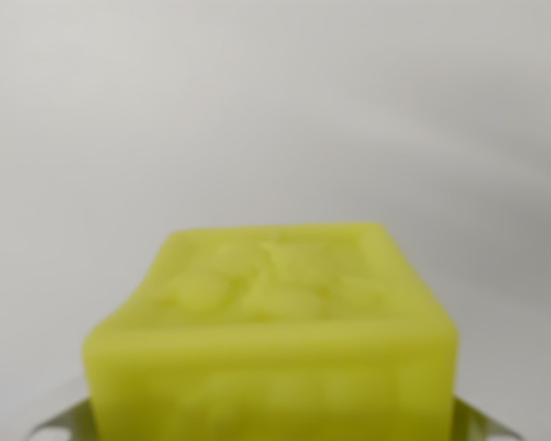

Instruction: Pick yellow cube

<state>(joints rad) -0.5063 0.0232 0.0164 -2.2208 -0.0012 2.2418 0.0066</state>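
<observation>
At the wrist view's lower left, a pale metallic finger tip (60,418) showed at the frame edge, blurred, right against the left side of the yellow cube (275,340). The cube filled the lower middle of the view, very near the camera and out of focus, its bottom cut off by the frame. Top face had a raised, embossed pattern, too soft to read. Front face was slightly darker yellow-green with faint relief. At the lower right, the other finger tip (487,424) sat against the cube's right side. Gripper (275,427) fingers were narrowed onto the cube, one on each side, apparently holding it; exact contact was blurred. Behind and above the cube was only a plain light grey surface (275,110), softly shaded, darker toward the far right.
</observation>
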